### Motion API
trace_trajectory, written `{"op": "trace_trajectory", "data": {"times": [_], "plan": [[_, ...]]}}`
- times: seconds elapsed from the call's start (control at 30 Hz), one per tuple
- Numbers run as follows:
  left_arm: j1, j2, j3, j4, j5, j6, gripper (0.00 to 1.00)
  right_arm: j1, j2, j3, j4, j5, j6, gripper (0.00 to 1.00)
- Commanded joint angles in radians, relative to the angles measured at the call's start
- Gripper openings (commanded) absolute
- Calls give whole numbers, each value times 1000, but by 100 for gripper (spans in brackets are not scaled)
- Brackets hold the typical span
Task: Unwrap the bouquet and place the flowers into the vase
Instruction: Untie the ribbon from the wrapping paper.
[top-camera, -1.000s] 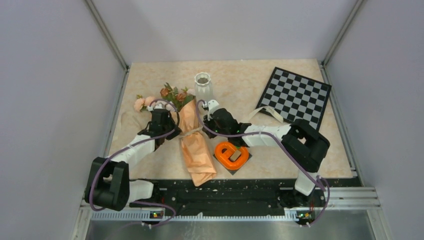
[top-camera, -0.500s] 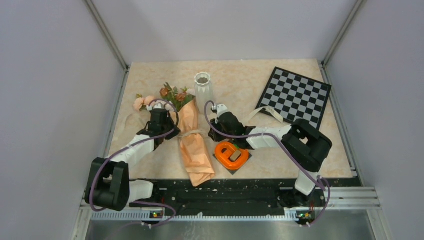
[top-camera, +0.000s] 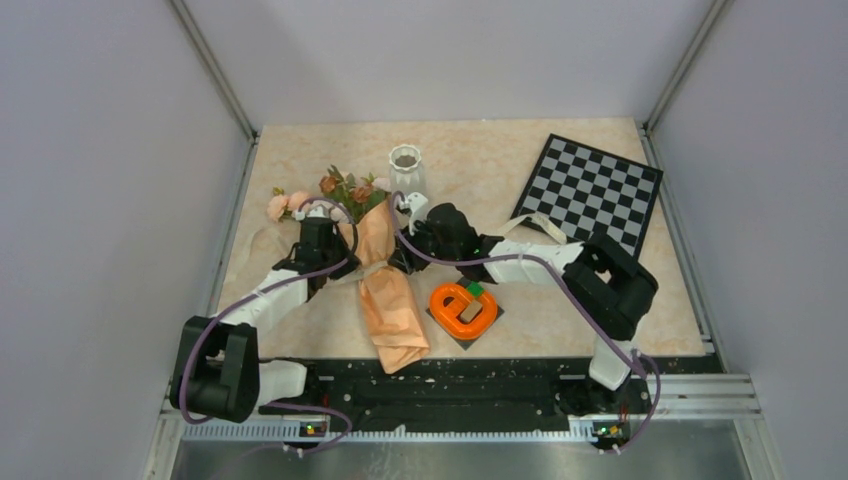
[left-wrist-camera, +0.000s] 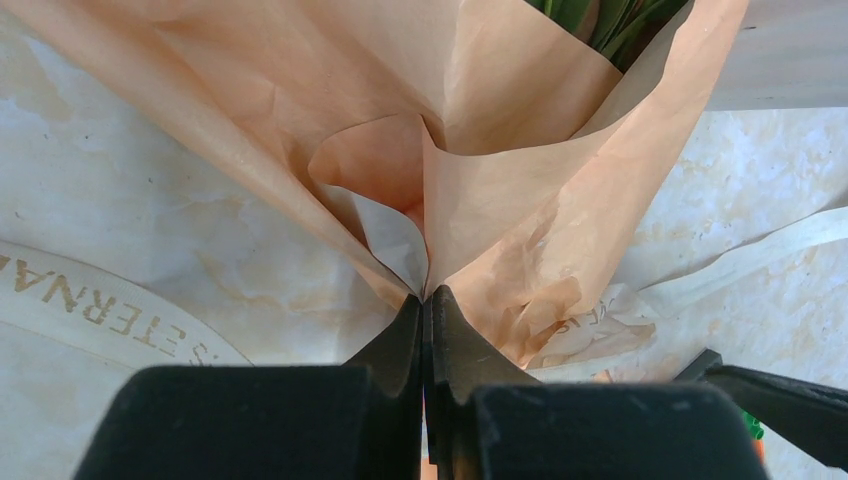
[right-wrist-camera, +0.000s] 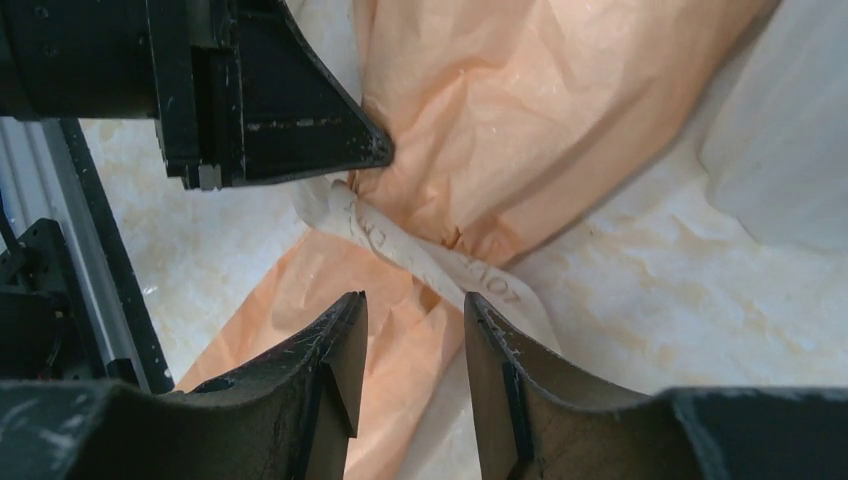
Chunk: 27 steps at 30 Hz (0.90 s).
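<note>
The bouquet (top-camera: 385, 285) lies lengthwise on the table in peach-tan paper (left-wrist-camera: 500, 150), cinched at its waist by a cream ribbon (right-wrist-camera: 420, 255). The flowers (top-camera: 340, 190) poke out of its far end, with green stems (left-wrist-camera: 600, 15) showing inside the wrap. The white ribbed vase (top-camera: 406, 172) stands upright just behind the bouquet. My left gripper (left-wrist-camera: 424, 297) is shut on a fold of the paper at the bouquet's left side (top-camera: 350, 260). My right gripper (right-wrist-camera: 415, 310) is open, its jaws apart just over the ribbon and paper at the waist (top-camera: 400, 256), facing the left gripper's fingers (right-wrist-camera: 300, 120).
An orange plastic ring (top-camera: 463, 308) sits on a dark square base right of the bouquet's lower half. A chessboard (top-camera: 590, 190) lies at the back right. A loose cream ribbon strip (top-camera: 535, 225) trails beside the right arm. Metal frame rails line both sides.
My right gripper has gone from shut to open and swung left to the bouquet's waist. The left gripper has kept its hold; the bouquet's lower end shifted slightly.
</note>
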Motion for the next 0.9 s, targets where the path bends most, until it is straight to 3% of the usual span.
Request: {"op": "trace_trajectory", "data": {"times": [0.0, 0.3, 0.53, 0.7, 0.87], "plan": [[6, -20, 20, -21, 16, 23, 0, -6, 86, 106, -4, -74, -70, 42], [6, -7, 29, -19, 28, 23, 0, 3, 179, 178, -27, -101, -95, 40], [6, 3, 35, -31, 3, 25, 0, 4, 147, 151, 2, -75, -82, 6], [7, -6, 36, -50, -25, 26, 0, 2, 59, 66, 36, 12, -45, 0], [10, -4, 35, -53, -24, 27, 0, -1, -64, -54, 71, 133, 9, 1]]}}
